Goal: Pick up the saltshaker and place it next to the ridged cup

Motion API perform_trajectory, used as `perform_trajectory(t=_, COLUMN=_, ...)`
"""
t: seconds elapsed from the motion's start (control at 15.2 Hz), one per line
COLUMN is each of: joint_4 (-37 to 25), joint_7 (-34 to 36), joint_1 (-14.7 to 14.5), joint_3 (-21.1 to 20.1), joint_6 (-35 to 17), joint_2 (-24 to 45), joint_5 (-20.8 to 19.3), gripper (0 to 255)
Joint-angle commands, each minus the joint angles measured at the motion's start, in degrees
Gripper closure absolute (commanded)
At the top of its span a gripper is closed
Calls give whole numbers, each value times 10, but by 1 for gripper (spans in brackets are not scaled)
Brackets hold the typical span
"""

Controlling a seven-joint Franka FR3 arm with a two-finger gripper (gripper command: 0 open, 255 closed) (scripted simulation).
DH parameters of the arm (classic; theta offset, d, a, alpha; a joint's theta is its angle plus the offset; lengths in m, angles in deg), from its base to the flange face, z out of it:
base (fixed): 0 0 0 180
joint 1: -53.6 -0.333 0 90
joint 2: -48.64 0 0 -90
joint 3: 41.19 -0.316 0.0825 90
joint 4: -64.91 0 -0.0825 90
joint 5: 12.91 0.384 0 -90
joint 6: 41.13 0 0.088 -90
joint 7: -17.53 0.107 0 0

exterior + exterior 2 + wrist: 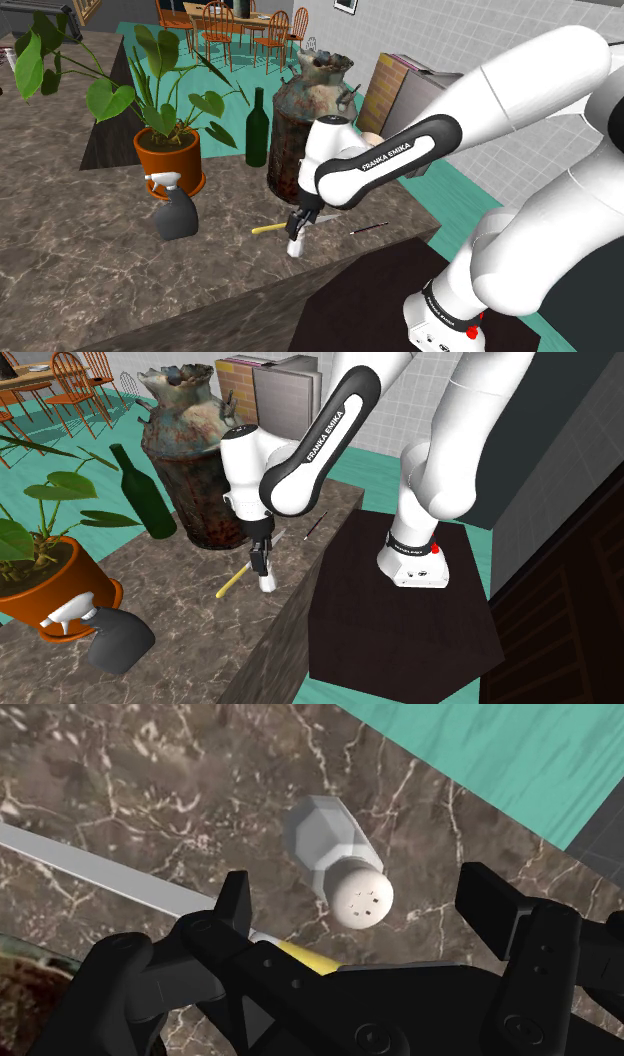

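Near the counter's [90, 260] front edge, just short of where the brown marbled stone drops to the dark stand, the saltshaker [296, 246] stands upright. The gripper [300, 226] hangs directly over it. From the wrist view the saltshaker [338, 862] is a plain pale grey-white piece. Its body is cut in flat facets with an angular, many-sided outline, and it narrows to a rounded cap pierced by a small cluster of holes (the cap faces the camera). The gripper [358, 896] is spread wide, with one black finger [236, 902] on either side of the cap and clear stone showing between each finger and the shaker, so nothing is clasped. A knife [268, 229] with a yellow handle and a grey blade lies flat on the counter just beside the shaker, on the side toward the rusty metal can [303, 115]. In the second exterior view the gripper [262, 564] points straight down at the saltshaker [267, 583], with the knife [232, 585] slanting away toward that view's left. Farther along the counter stand a green bottle [257, 128], a leafy plant in an orange pot [168, 160] and a dark spray bottle [176, 212] with a white head, all well apart from the shaker.
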Motion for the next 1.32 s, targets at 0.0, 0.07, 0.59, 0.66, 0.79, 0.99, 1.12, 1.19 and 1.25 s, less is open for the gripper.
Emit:
perform_trajectory(t=0.0, joint_4=4, joint_7=-1, joint_1=-1, joint_3=-1, joint_6=-20, joint_2=16, joint_5=1, gripper=0)
perform_trajectory(t=0.07, joint_4=5, joint_7=-1, joint_1=-1, joint_3=-2, joint_6=-25, joint_2=20, joint_5=1, gripper=0)
perform_trajectory(t=0.59, joint_4=5, joint_7=-1, joint_1=-1, joint_3=-1, joint_6=-25, joint_2=20, joint_5=1, gripper=0)
perform_trajectory(t=0.66, joint_4=5, joint_7=-1, joint_1=-1, joint_3=-1, joint_6=-25, joint_2=20, joint_5=1, gripper=255)
perform_trajectory(t=0.79, joint_4=5, joint_7=-1, joint_1=-1, joint_3=-1, joint_6=-25, joint_2=20, joint_5=1, gripper=255)
perform_trajectory(t=0.99, joint_4=5, joint_7=-1, joint_1=-1, joint_3=-1, joint_6=-25, joint_2=20, joint_5=1, gripper=255)
perform_trajectory(t=1.12, joint_4=5, joint_7=-2, joint_1=-1, joint_3=-1, joint_6=-25, joint_2=20, joint_5=1, gripper=255)
perform_trajectory(t=1.19, joint_4=5, joint_7=-2, joint_1=-1, joint_3=-1, joint_6=-25, joint_2=20, joint_5=1, gripper=255)
perform_trajectory(t=1.25, joint_4=5, joint_7=-1, joint_1=-1, joint_3=-1, joint_6=-25, joint_2=20, joint_5=1, gripper=255)
